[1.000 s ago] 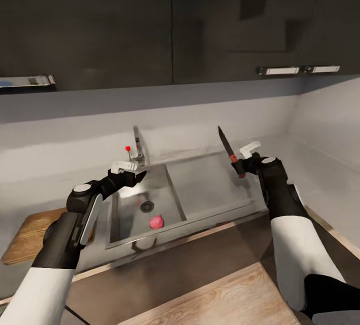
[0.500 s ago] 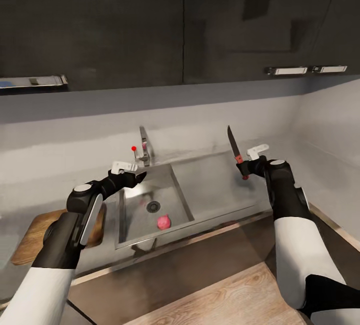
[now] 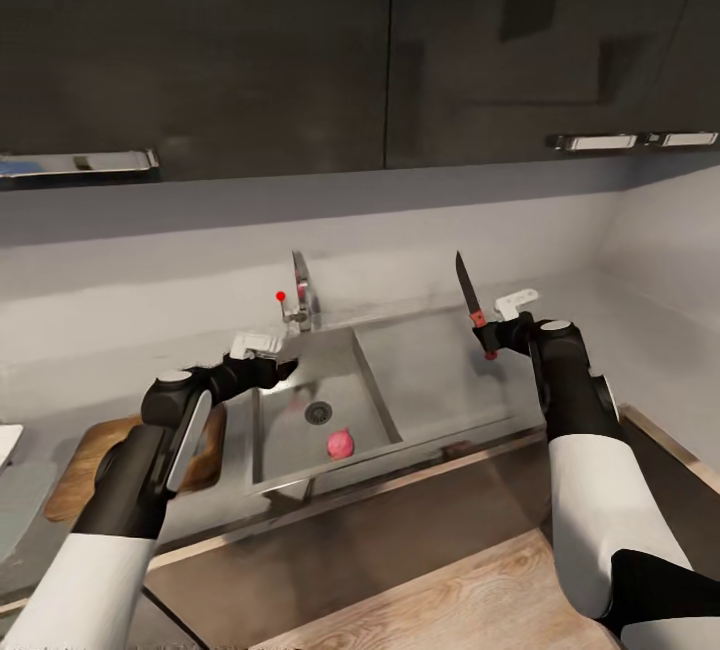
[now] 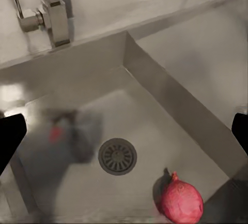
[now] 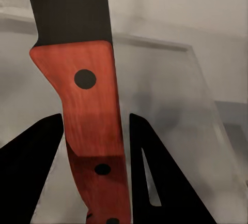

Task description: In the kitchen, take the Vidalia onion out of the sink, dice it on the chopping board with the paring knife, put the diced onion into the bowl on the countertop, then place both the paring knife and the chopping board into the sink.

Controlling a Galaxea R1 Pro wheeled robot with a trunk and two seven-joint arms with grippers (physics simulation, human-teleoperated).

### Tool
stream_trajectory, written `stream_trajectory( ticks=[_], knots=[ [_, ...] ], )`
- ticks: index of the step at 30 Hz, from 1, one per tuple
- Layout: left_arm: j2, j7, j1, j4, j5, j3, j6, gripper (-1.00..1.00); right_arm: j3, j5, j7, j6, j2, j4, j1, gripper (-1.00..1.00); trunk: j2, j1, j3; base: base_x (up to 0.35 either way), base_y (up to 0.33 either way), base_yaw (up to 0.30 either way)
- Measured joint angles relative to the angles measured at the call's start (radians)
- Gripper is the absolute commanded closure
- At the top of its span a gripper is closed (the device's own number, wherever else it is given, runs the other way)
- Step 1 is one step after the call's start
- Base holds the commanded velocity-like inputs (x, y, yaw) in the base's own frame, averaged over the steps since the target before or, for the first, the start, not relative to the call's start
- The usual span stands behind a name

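Our right claw (image 3: 487,332) is clamped on the paring knife (image 3: 468,296), blade up over the sink's (image 3: 440,380) drainboard. Our left claw (image 3: 268,358) hangs spread wide and empty above the basin, where the onion (image 3: 340,444) lies near the drain. The chopping board (image 3: 90,450) sits left on the worktop (image 3: 40,400).

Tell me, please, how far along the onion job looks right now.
Early. Done: the right gripper holds the paring knife blade-up over the drainboard. In hand: the open left gripper hovers above the sink, where the onion lies near the drain. Left: moving the onion to the chopping board, dicing, filling the bowl, sinking the tools.
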Motion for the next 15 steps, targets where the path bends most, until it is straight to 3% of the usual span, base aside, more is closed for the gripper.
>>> stream_trajectory(
  ticks=[4,8,14,15],
  knots=[
    [-0.013,0.001,-0.001,0.06,-0.001,0.001,0.017,-1.0,0.0,-0.001,0.0,0.0,0.0,0.001,0.0,1.0,0.0,0.0,0.0,0.0,0.0,0.19],
    [-0.071,0.013,-0.002,0.159,-0.006,0.0,0.019,-1.0,0.0,-0.001,0.001,0.001,0.002,0.001,0.001,1.0,0.0,0.0,0.0,0.0,0.0,0.179],
    [-0.103,0.081,-0.017,0.25,-0.009,0.0,0.019,-1.0,0.0,-0.003,0.001,0.001,0.008,0.003,0.001,1.0,0.0,0.0,0.0,0.0,0.0,0.169],
    [-0.121,0.093,-0.023,0.267,-0.008,0.0,0.021,-1.0,0.0,-0.005,0.001,0.001,0.01,0.004,0.001,1.0,0.0,0.0,0.0,0.0,0.0,0.081]
  ],
)
